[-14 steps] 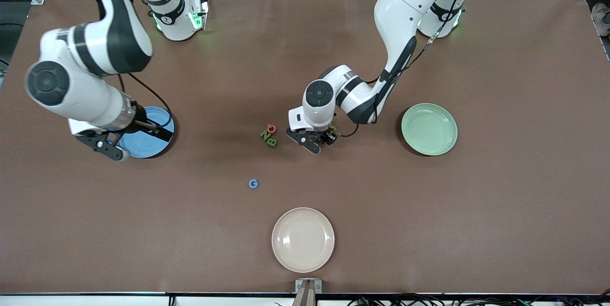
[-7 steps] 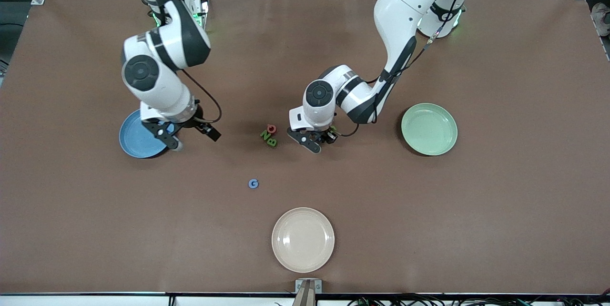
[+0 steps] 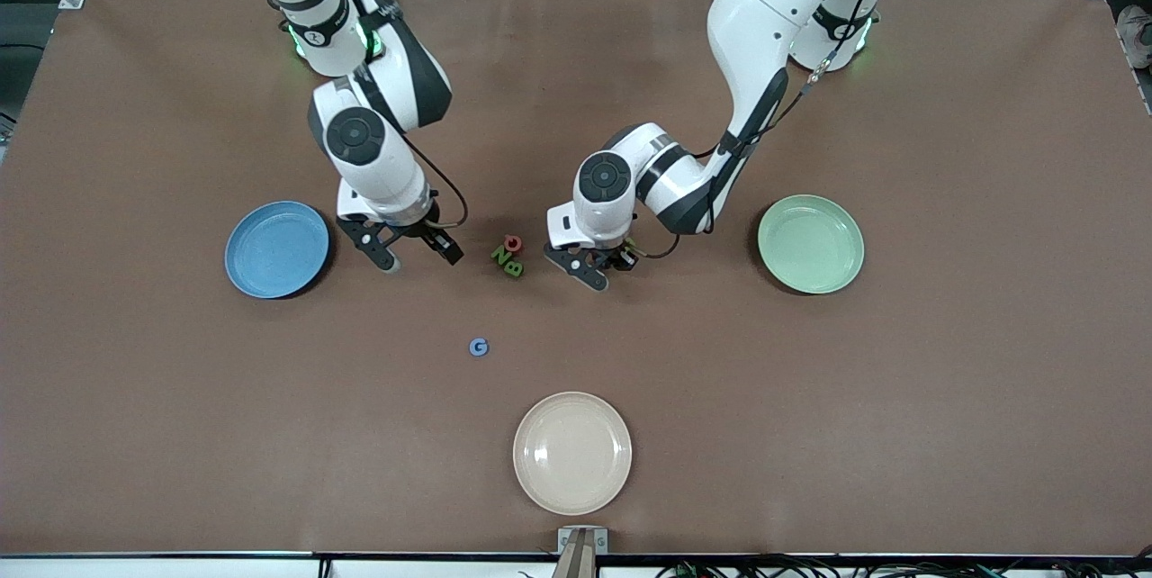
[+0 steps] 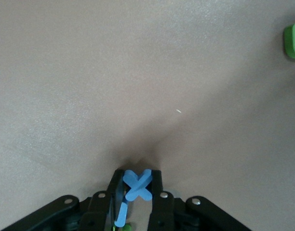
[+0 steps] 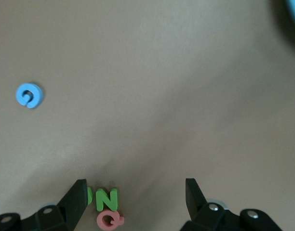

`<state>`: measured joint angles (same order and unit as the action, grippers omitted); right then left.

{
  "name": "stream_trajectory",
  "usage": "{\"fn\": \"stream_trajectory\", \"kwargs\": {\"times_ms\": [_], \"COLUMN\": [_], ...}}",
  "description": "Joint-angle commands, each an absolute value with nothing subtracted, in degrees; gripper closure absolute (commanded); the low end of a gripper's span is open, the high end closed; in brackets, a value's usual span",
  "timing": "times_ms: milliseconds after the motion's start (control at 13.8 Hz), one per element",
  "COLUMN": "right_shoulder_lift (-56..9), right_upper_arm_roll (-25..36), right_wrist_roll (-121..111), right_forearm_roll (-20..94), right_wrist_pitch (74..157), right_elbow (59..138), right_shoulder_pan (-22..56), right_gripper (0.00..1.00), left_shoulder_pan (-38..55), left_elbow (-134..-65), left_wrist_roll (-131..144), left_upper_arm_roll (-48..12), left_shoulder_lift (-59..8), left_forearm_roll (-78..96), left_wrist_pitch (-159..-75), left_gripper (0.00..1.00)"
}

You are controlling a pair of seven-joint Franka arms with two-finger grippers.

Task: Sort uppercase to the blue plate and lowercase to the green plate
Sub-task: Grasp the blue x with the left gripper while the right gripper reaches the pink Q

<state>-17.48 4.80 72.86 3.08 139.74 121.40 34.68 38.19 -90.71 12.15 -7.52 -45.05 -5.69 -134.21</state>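
The red-pink Q (image 3: 513, 242), green N (image 3: 501, 255) and green B (image 3: 514, 268) lie clustered mid-table. The blue G (image 3: 479, 347) lies alone, nearer the front camera. My left gripper (image 3: 598, 267) is low beside the cluster and shut on the blue x (image 4: 138, 185). Another blue piece (image 4: 120, 214) and a green bit show deeper between its fingers. My right gripper (image 3: 418, 254) is open and empty over the table between the blue plate (image 3: 276, 248) and the cluster. Its wrist view shows the N (image 5: 106, 198), the Q (image 5: 109, 220) and the G (image 5: 28, 96). The green plate (image 3: 810, 243) holds nothing.
A cream plate (image 3: 571, 453) sits near the table's front edge, nearer the camera than the G. A green letter (image 4: 293, 41) shows at the edge of the left wrist view. The blue plate holds nothing.
My right arm has swung from over the blue plate toward the letter cluster and come down lower. My left gripper has stayed in place, shut on the blue x.
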Motion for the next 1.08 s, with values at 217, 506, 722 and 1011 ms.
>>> {"fn": "stream_trajectory", "kwargs": {"times_ms": [217,506,722,1011], "right_shoulder_lift": [-20.91,-24.33,-28.03,-29.88], "right_upper_arm_roll": [5.54,5.36,5.27,5.27], "right_wrist_roll": [80.33,80.16,80.33,79.98], "right_forearm_roll": [2.55,-3.75,-4.57,-4.57], "right_wrist_pitch": [143.09,145.81,150.54,153.63], "right_elbow": [120.5,119.54,118.56,118.39], "right_shoulder_pan": [39.28,42.62,44.21,44.82], "right_gripper": [0.1,0.0,0.0,0.02], "left_shoulder_pan": [37.09,33.59,29.46,23.13], "left_elbow": [-91.32,-96.31,-105.62,-114.06], "left_wrist_roll": [16.34,19.77,20.47,21.44], "left_upper_arm_roll": [-7.82,-7.91,-7.82,-7.73], "left_shoulder_lift": [-39.92,-31.32,-22.44,-15.31], "left_forearm_roll": [-5.36,-4.05,-1.32,-1.23], "left_wrist_pitch": [-129.92,-126.39,-125.95,-125.07], "left_gripper": [0.92,0.91,0.88,0.88]}}
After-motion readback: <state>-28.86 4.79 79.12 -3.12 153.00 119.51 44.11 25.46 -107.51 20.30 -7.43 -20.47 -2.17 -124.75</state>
